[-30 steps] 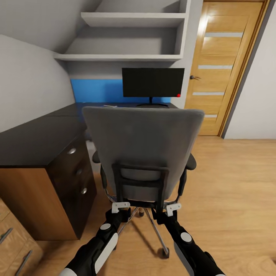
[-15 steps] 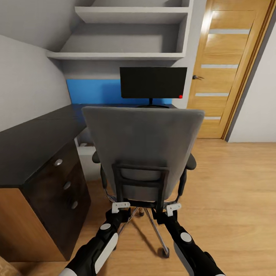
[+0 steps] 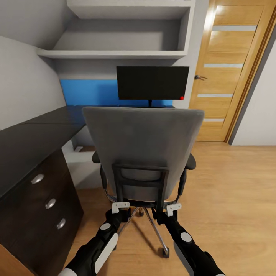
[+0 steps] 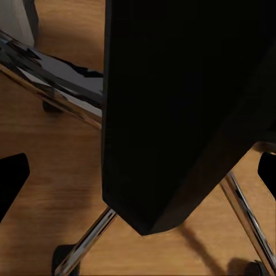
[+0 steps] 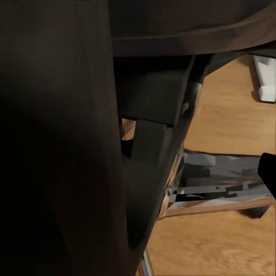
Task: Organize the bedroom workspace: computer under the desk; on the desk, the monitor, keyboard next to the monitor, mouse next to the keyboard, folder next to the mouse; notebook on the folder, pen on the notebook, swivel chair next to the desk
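The swivel chair [image 3: 142,142] stands right in front of me, its grey back toward me, facing the desk [image 3: 34,134] with its black top and blue back panel. On the desk behind the chair stands the monitor [image 3: 152,82]. A light-grey boxy case, apparently the computer [image 3: 78,168], sits under the desk. My left gripper [image 3: 120,209] and right gripper [image 3: 172,210] sit at the chair's black lower back frame [image 4: 172,103]. In the wrist views a fingertip [image 4: 11,181] stands wide of the frame [image 5: 57,144], so both look open. Keyboard, mouse, folder, notebook and pen are out of view.
Black drawers [image 3: 46,203] of the desk stand close at my left. Grey wall shelves [image 3: 115,53] hang above the desk. A wooden door [image 3: 230,69] is at the right, with open plank floor [image 3: 230,191] before it.
The whole view has advanced toward the desk: drawers slid down and left, the monitor grew. The chair kept its place against my grippers, so it moved along with me.
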Robot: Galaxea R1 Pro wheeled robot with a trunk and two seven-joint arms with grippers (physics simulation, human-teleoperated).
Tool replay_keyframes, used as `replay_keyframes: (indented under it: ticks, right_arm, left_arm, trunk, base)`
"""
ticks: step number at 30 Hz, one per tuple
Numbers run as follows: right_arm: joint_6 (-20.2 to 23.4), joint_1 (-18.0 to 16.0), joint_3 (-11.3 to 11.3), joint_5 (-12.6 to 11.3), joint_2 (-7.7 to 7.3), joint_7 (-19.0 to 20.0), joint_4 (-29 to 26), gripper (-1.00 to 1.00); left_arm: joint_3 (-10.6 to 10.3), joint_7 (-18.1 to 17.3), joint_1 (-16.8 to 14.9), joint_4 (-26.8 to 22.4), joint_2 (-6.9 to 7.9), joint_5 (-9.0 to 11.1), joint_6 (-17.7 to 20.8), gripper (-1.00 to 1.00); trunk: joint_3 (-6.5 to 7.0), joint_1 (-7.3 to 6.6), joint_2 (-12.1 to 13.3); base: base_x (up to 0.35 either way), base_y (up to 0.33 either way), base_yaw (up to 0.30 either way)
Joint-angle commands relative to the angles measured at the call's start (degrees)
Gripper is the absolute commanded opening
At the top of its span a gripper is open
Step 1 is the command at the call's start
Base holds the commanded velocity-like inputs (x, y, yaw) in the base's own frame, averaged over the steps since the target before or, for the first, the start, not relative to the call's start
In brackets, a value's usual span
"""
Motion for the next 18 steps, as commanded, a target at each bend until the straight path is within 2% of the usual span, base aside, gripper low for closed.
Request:
replay_keyframes:
  ticks: [1,9,14,18]
  right_arm:
    - [-0.24,-0.05,0.05,-0.69,-0.04,-0.09,0.05,1.0]
    - [-0.3,-0.07,0.09,-0.68,0.0,-0.09,0.05,1.0]
    - [-0.3,-0.1,0.12,-0.68,0.05,-0.09,0.05,1.0]
    - [-0.27,-0.08,0.06,-0.68,0.01,-0.09,0.05,1.0]
  left_arm:
    - [-0.16,0.46,-0.04,-0.09,0.09,0.38,0.19,1.0]
    - [-0.14,0.46,-0.02,-0.09,0.13,0.38,0.19,1.0]
    - [-0.08,0.46,-0.04,-0.09,0.13,0.38,0.19,1.0]
    - [-0.07,0.46,-0.04,-0.09,0.13,0.38,0.19,1.0]
  trunk:
    - [-0.05,0.03,-0.02]
    - [-0.05,0.03,-0.02]
    - [-0.17,0.03,-0.02]
    - [-0.2,0.03,-0.02]
  base:
    - [0.325,-0.013,0.0]
    - [0.325,-0.003,0.003]
    - [0.325,0.0,0.133]
    - [0.325,0.0,0.035]
